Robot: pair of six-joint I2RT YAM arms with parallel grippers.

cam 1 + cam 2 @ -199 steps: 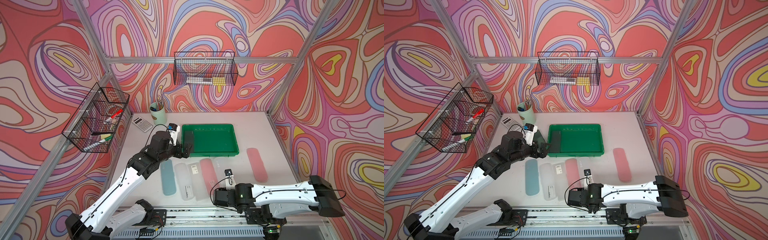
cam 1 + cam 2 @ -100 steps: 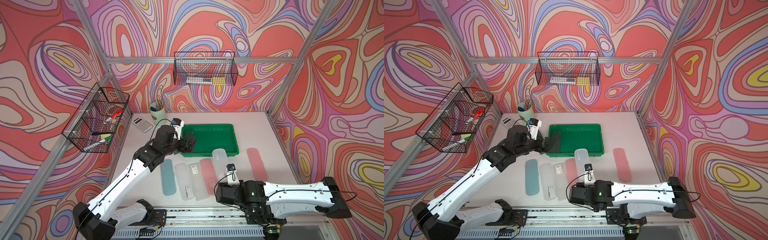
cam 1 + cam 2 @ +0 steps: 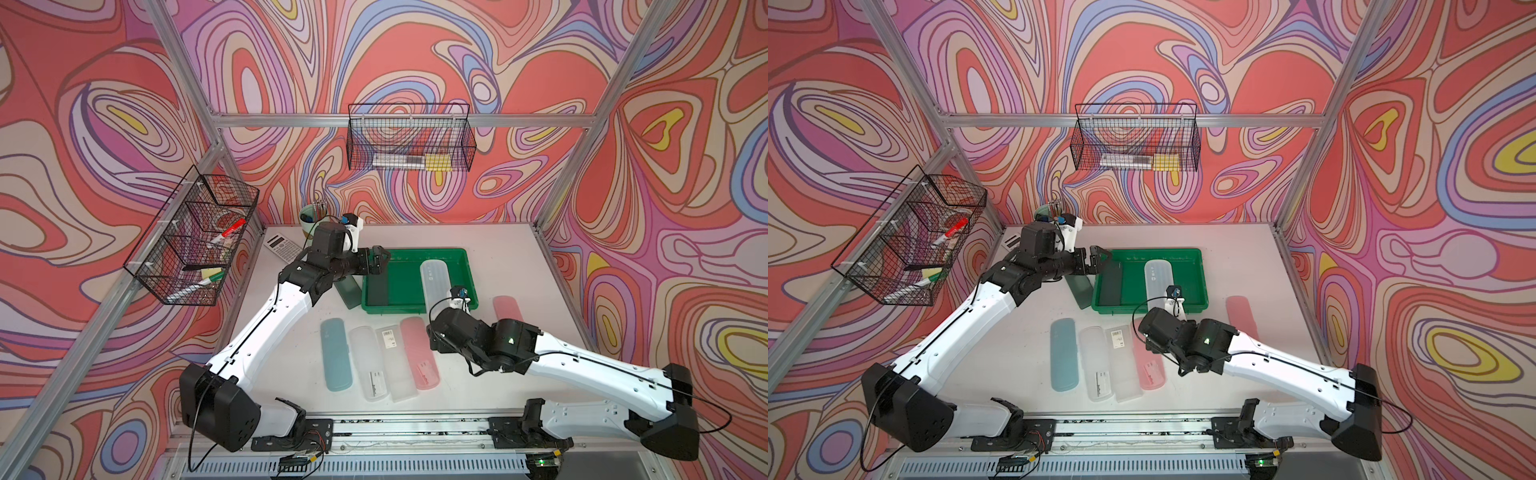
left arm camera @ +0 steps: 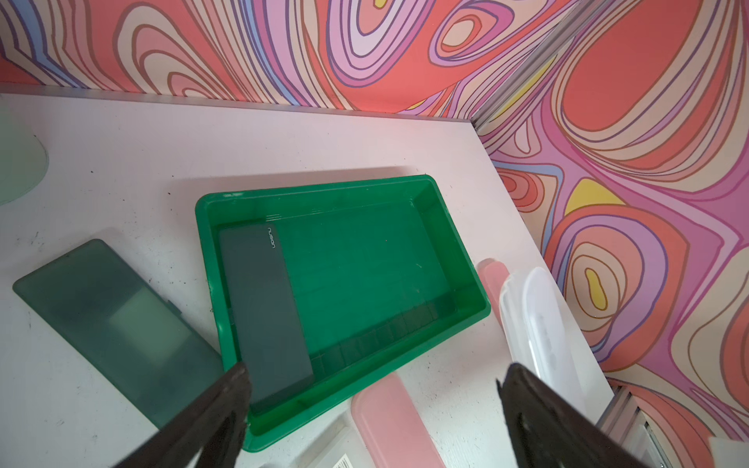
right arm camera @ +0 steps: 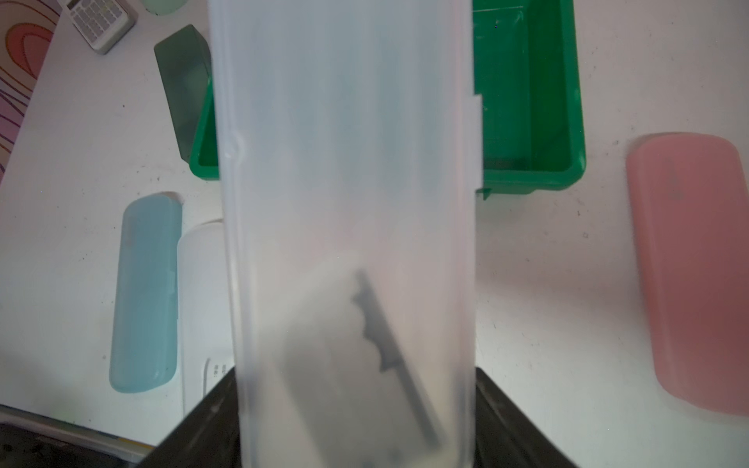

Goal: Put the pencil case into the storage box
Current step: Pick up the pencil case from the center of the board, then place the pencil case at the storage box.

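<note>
As storage box [image 3: 401, 277] holds dark case [image 3: 379, 287], green case [image 3: 348, 291] lies nr.

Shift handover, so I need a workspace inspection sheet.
Surface: white table, speckled.
Job's things: bright green plastic tray holds dark grey pencil case; frosted white pencil case held up near it.
Clutter: dark green translucent case beside tray; four cases in a row; lone pink case; grey calculator; green pen cup.
Grippers: right gripper shut on frosted case; left gripper open.
Cables: black cable loops at right wrist.
Surroundings: two black wire baskets on patterned walls.
</note>
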